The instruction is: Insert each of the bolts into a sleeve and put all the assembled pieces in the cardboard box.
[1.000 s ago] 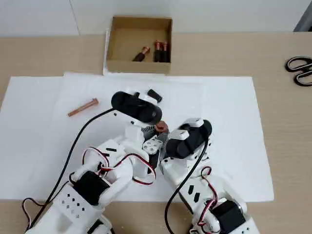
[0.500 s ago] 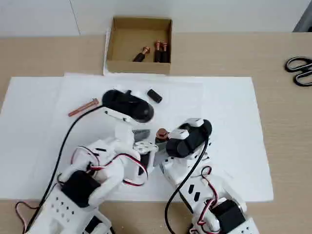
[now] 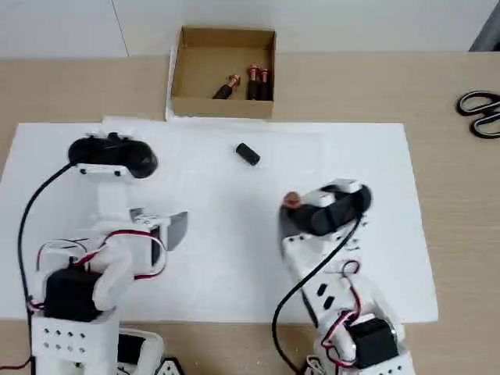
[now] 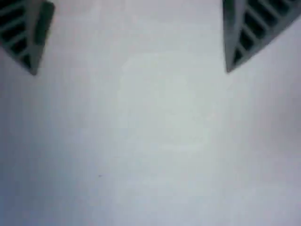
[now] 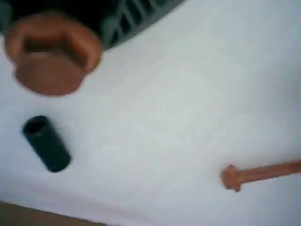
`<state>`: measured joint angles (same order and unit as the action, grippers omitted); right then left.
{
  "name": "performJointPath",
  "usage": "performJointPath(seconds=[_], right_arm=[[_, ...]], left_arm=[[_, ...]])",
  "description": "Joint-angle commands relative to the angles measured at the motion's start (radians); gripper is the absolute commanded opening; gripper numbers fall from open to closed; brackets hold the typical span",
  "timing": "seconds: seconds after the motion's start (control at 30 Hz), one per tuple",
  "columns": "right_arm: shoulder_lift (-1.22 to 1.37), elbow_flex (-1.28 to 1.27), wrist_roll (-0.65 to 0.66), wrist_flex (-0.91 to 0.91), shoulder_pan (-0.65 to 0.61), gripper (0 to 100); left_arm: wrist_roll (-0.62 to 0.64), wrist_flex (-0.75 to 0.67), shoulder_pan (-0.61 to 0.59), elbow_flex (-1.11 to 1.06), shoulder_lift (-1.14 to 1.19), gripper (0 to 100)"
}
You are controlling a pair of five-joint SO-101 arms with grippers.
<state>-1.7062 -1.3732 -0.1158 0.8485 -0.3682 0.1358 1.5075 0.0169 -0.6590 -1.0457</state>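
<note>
Remaining: black cylindrical sleeve (image 3: 248, 154), copper bolt (image 5: 261, 173); three pieces (image 3: 254, 82) in brown cardboard box (image 3: 223, 106); right fingers (image 5: 136, 16) clamp another bolt (image 5: 51, 54), left fingers (image 4: 244, 33) apart

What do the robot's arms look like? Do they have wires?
The left arm and right arm are white plastic with black motor blocks. Thin red, white and black wires loop along them, and a thick black cable runs up each. Each wrist carries a rounded black pod. The left gripper has grey, ribbed fingers.
</note>
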Motion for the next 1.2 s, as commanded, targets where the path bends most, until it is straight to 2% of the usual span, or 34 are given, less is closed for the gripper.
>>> performJointPath(seconds=[0.0,0.13,0.3,0.47,0.63,0.93,1.17], right_arm=[[0.036,0.049,0.046,-0.039,0.094,0.3],[0.226,0.196,0.051,-0.111,0.133,0.3],[0.621,0.431,0.049,-0.219,0.131,0.3],[1.029,0.677,0.046,-0.437,0.124,0.3],[1.363,0.904,0.051,-0.595,0.062,0.3],[1.771,1.18,0.051,-0.88,0.028,0.3],[2.003,1.387,0.051,-0.943,0.033,0.3]], left_arm=[[-0.014,0.005,-0.04,0.047,-0.011,24],[-0.012,0.005,-0.051,0.047,-0.011,24],[-0.012,0.005,-0.049,0.045,-0.011,24],[-0.012,0.005,-0.049,0.044,-0.011,24],[-0.015,0.005,-0.049,0.031,-0.011,24],[-0.017,0.0,-0.048,-0.03,-0.011,24],[-0.014,0.0,-0.049,-0.03,-0.011,24]])
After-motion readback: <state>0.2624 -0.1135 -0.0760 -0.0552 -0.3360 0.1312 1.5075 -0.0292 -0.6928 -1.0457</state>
